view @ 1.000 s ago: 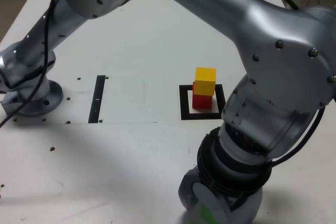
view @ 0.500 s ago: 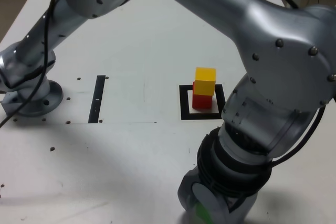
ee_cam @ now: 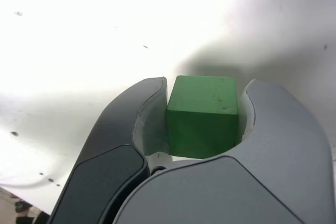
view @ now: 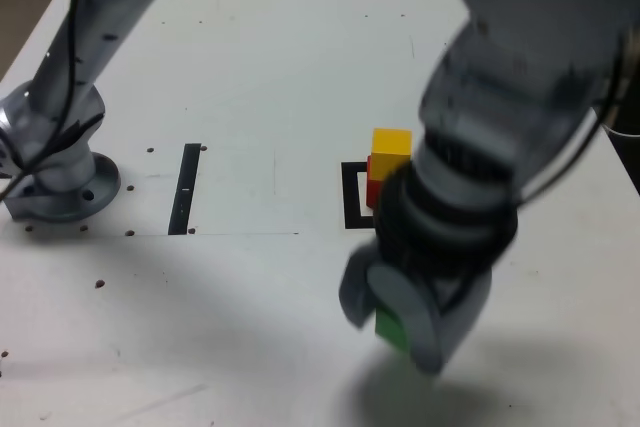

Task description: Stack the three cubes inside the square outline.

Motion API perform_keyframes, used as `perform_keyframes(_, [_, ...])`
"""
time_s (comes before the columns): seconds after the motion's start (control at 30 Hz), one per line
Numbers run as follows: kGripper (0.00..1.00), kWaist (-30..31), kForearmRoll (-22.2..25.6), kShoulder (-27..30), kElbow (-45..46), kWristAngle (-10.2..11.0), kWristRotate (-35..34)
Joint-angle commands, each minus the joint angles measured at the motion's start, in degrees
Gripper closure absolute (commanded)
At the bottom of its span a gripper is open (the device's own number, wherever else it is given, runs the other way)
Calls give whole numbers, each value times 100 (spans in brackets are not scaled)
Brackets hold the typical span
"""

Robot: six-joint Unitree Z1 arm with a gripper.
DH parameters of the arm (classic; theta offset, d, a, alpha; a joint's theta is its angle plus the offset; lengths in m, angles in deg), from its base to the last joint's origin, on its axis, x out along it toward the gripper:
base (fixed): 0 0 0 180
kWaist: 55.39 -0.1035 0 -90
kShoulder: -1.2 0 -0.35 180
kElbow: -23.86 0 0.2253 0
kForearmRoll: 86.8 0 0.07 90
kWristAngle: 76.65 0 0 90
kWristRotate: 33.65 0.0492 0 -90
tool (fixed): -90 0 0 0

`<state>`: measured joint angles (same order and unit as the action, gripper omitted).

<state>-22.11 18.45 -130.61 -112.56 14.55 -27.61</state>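
Wrist view only: green cube (ee_cam: 202, 116) clamped between the two curved jaws of the gripper (ee_cam: 202, 129), one jaw face pressed to each side, top face and front face showing, cube's shadow falling on the white table (ee_cam: 79, 51) beneath it. Held clear of the surface, going by that shadow. A few small dark holes in the table, the table's edge and some floor at the lower left corner.

Exterior view only: yellow cube (view: 391, 142) sitting on red cube (view: 373, 183), the pair inside the square outline (view: 352, 197), most of the outline and much of the red cube hidden behind the arm. Green cube (view: 390, 328) here just a sliver of colour between the blurred jaws of the gripper (view: 400, 322), in front of the outline and apart from the stack, toward the camera.

Arm (view: 500, 117) arching from its base (view: 60, 182) at the exterior view's left, over the top of the frame, down to the wrist at lower right of centre; gripper pointing downward, blurred.

White table (view: 250, 77) with scattered small holes, a narrow black strip (view: 186, 187) near the base, a thin pencilled line running along beside it. Brown floor at the exterior view's upper left corner; cables by the base and at the right edge.
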Motion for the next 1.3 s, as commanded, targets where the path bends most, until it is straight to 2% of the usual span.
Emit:
perform_keyframes(0.0, [67, -135, 73, 221, 70, 12, -15])
perform_keyframes(0.4, [67, -1066, 195, 1128, 706, 71, -2])
perform_keyframes(0.57, [67, -1441, 222, 1394, 910, 72, -230])
perform_keyframes(1.07, [67, -2376, 246, 1603, 1224, -275, -747])
perform_keyframes(1.27, [67, -2647, 237, 1585, 1310, -307, -776])
